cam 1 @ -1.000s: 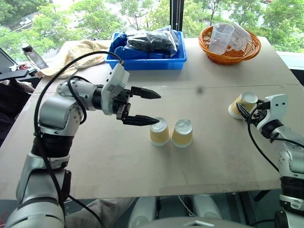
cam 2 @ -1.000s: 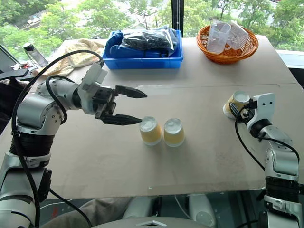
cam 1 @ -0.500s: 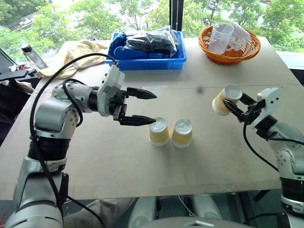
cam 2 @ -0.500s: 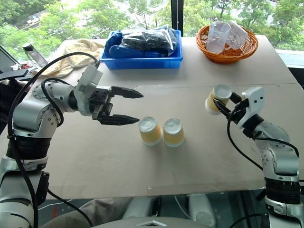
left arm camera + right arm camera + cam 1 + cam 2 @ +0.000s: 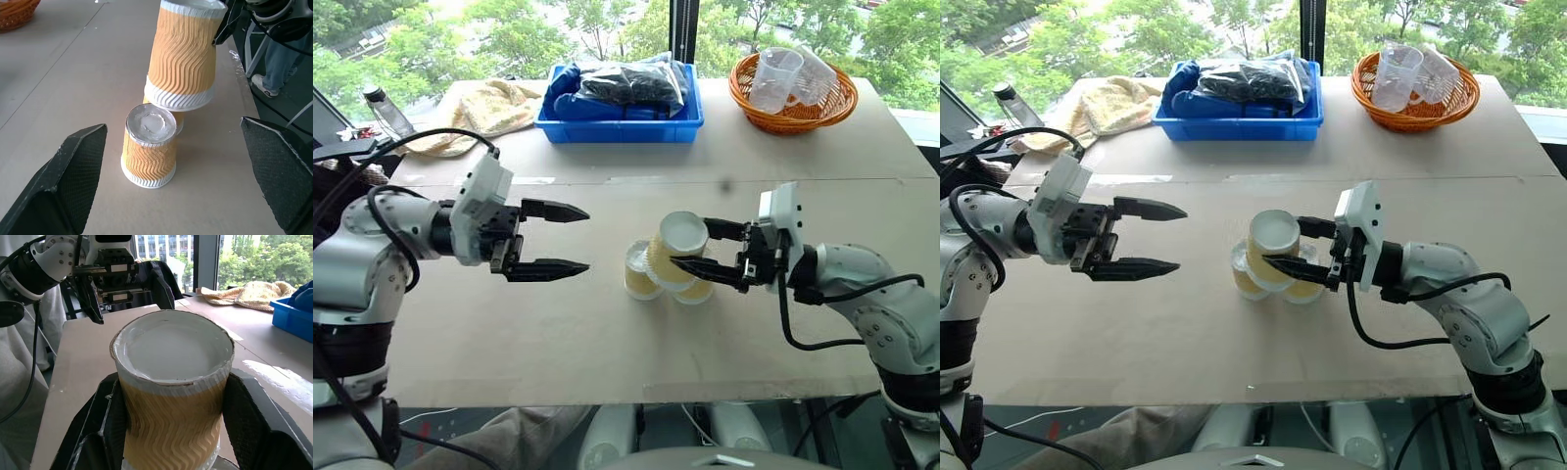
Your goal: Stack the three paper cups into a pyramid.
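Note:
Two paper cups stand upside down side by side mid-table: the left one (image 5: 637,274) in plain sight, the right one (image 5: 696,291) mostly hidden. The third paper cup (image 5: 674,245), also base-up and slightly tilted, hangs just over them, with my right gripper (image 5: 691,245) shut on its sides. In the left wrist view the held cup (image 5: 182,56) hovers over the rear cup (image 5: 178,123), behind the near cup (image 5: 146,147); I cannot tell whether they touch. My left gripper (image 5: 586,238) stands open and empty, left of the cups and apart from them.
At the back of the table sit a blue bin (image 5: 619,129) with dark bags and an orange basket (image 5: 790,110) of clear plastic cups. A cloth (image 5: 480,106) and a bottle (image 5: 384,113) lie back left. A person's legs (image 5: 288,49) stand beyond the table.
My right gripper carried its cup from the table's right side leftward to just above the two standing cups. My left gripper drew back to the left, still open.

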`<state>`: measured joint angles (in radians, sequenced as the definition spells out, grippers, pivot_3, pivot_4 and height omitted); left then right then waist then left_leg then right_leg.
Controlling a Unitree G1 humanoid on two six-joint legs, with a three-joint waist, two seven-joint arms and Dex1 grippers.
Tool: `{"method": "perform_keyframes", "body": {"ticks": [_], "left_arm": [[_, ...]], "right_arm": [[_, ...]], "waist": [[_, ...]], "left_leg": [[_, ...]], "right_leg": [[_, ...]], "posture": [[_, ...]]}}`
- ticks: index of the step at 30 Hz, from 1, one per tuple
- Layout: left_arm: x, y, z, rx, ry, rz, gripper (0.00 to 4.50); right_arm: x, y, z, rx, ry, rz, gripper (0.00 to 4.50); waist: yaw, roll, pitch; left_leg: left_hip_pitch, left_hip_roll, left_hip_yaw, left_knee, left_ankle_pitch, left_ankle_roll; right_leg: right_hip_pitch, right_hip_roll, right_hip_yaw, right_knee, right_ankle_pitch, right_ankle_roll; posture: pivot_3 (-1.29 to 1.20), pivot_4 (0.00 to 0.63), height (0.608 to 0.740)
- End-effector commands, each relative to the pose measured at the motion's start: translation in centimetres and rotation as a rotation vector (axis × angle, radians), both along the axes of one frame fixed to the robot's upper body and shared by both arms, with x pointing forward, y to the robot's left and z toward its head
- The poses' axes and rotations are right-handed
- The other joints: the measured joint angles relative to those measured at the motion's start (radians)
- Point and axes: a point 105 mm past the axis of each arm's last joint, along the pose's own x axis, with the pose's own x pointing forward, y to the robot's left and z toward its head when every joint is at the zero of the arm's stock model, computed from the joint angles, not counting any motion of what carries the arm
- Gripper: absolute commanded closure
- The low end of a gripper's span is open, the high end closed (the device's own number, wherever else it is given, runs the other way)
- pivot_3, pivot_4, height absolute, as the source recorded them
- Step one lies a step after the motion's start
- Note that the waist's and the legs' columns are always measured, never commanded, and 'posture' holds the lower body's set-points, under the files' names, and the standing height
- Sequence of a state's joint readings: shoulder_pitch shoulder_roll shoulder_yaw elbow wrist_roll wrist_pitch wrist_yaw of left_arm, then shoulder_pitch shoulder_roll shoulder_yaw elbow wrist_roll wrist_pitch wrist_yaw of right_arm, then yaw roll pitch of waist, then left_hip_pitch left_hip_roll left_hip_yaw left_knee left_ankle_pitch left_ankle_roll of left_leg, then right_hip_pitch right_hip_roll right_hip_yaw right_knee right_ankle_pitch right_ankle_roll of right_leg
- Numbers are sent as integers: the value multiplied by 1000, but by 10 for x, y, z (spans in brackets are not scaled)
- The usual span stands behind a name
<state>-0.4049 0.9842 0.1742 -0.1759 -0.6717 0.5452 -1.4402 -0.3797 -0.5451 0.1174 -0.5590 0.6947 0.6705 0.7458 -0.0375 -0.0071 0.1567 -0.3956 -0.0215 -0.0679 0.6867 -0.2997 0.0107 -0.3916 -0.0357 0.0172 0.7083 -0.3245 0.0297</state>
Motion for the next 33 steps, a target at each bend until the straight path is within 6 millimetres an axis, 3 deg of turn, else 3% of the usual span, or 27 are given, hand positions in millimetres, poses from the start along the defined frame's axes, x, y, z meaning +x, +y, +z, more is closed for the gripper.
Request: {"method": "perform_keyframes", "body": {"ticks": [1, 10, 20, 21, 22, 24, 29, 33], "left_arm": [[-4, -1, 9, -6, -40, 0, 0], [-5, -2, 9, -15, -45, 2, 0], [-4, -2, 9, -13, -48, 1, 0], [-4, -2, 8, -13, -47, 1, 0], [-4, -2, 8, -13, -48, 1, 0], [-4, -3, 8, -13, -47, 0, 0], [-4, -2, 7, -13, -42, 7, 0], [-5, 1, 0, -23, -23, 34, 0]], "right_arm": [[3, 3, 6, -5, -54, 7, 2485], [11, 4, 14, 12, -84, -10, 2485], [13, 0, 9, -37, -95, -13, 2485], [13, 0, 9, -39, -93, -10, 1460], [12, 0, 9, -36, -90, -6, 1156], [11, 1, 11, -26, -85, 0, 123], [11, -3, 9, -31, -80, -8, 53], [11, -24, 12, -32, -71, -58, 53]], "waist": [[-1, 0, 0], [-3, 0, 0], [-3, 0, 0], [-3, 0, 0], [-3, 0, 0], [-3, 0, 0], [-3, 0, 0], [-2, 0, 0]], "left_leg": [[0, 0, 0, 0, 0, 0], [0, 0, 0, 0, 0, 0], [0, 0, 0, 0, 0, 0], [0, 0, 0, 0, 0, 0], [0, 0, 0, 0, 0, 0], [0, 0, 0, 0, 0, 0], [0, 0, 0, 0, 0, 0], [0, 0, 0, 0, 0, 0]], "right_leg": [[0, 0, 0, 0, 0, 0], [0, 0, 0, 0, 0, 0], [0, 0, 0, 0, 0, 0], [0, 0, 0, 0, 0, 0], [0, 0, 0, 0, 0, 0], [0, 0, 0, 0, 0, 0], [0, 0, 0, 0, 0, 0], [0, 0, 0, 0, 0, 0]], "posture": [[0, 150, 740], [0, 150, 740], [0, 150, 740], [0, 150, 740], [0, 150, 740], [0, 150, 740], [0, 150, 740], [0, 150, 740]]}}
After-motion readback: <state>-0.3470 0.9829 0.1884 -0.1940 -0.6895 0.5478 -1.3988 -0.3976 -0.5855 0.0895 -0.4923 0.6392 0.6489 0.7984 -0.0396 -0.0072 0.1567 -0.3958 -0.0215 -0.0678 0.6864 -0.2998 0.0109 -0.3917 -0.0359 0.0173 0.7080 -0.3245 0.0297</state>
